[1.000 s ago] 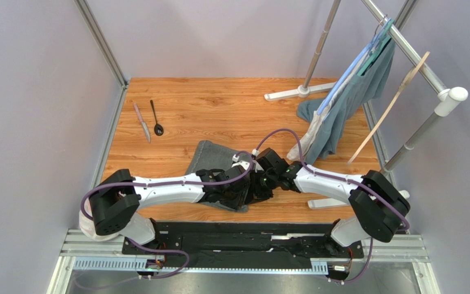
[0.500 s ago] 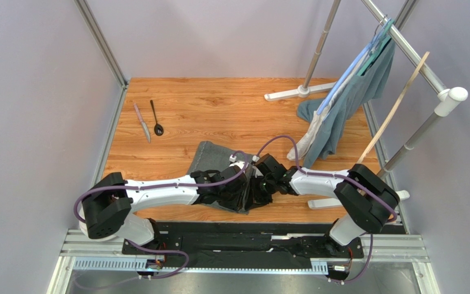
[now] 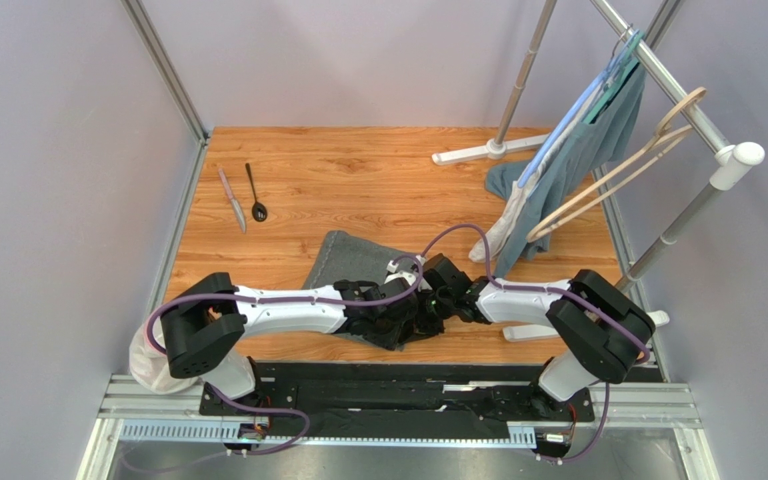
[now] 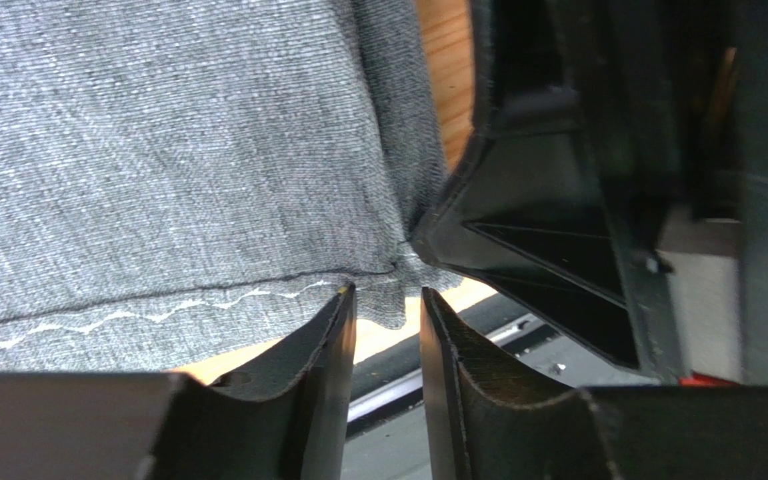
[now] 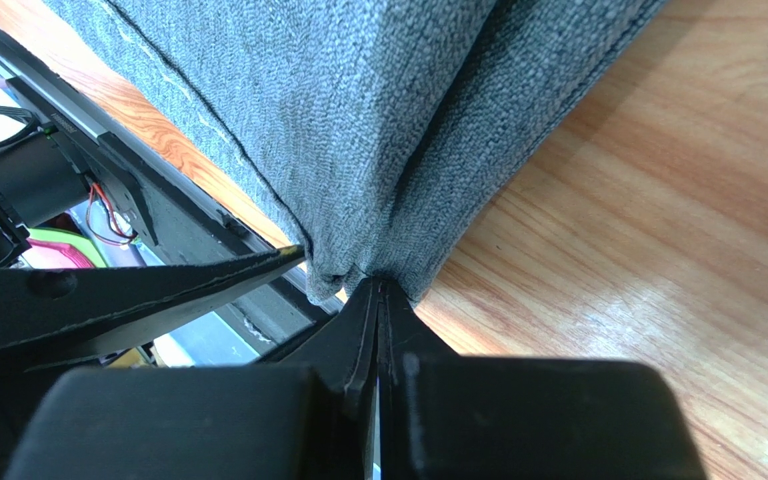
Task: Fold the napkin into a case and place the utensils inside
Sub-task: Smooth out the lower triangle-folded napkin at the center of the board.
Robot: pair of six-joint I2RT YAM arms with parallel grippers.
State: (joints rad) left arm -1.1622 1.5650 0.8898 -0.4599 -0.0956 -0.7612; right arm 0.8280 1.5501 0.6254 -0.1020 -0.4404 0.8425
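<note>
Jaws of left gripper [image 4: 386, 300] parted, nothing clamped; napkin [image 4: 158, 150] lies just ahead, its stitched hem crosswise at the fingertips. Right gripper [image 5: 378, 288] pinched closed on the same near corner, cloth bunched. Both arms reach low and inward, wrists meeting there; left looks best placed to bite.

The pale wooden coat hanger [image 3: 608, 175] has swung round and now shows its full loop. The left gripper [image 4: 388, 300] and the right gripper [image 5: 378, 288] have drawn slightly toward the orange-brown wooden table's [image 3: 358, 170] near edge, apparently dragging a corner of the dark grey stitched cloth napkin [image 3: 343, 255].
</note>
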